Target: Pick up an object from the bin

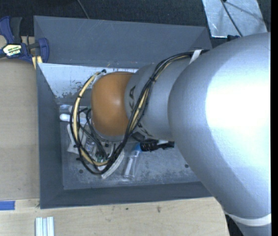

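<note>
Bin [50,132] of grey metal shows a speckled floor. Gripper [93,142] hangs under the orange cover [110,102], a clear tube [129,165] just beside it; its spread cannot be told.

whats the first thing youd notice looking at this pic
A huge silver arm looms in from the right, reaching into the grey bin. Its orange wrist cover, looped with yellow and black cables, hangs over the bin's middle. A small white thing peeks out left of the cover, and a clear tube-like one lies just below it.
</note>
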Tool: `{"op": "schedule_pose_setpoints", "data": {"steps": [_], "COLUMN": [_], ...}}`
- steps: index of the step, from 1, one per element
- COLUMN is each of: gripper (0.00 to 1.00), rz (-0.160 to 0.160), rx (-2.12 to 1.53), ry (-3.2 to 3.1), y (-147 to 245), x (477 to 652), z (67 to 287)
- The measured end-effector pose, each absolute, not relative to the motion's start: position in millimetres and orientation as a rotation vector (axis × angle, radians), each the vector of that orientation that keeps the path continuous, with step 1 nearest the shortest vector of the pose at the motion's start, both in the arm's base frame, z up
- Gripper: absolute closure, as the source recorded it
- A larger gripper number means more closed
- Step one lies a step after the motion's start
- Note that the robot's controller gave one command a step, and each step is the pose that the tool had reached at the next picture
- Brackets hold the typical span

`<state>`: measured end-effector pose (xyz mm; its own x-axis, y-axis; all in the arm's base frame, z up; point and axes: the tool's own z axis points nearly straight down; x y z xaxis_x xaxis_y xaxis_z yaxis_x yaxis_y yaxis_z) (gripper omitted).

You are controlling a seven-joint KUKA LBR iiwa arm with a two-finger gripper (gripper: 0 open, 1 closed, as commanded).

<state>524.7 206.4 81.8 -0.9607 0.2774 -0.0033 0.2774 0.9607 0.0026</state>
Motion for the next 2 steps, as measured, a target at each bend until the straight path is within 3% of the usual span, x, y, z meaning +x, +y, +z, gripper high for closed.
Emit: {"op": "schedule_pose_setpoints", "data": {"steps": [2], "gripper": [1.00], "rz": [-0.004], "rx": [0.442], "ry": [3.115], "y": [205.3], "x": [522.9], "z": [94.2]}}
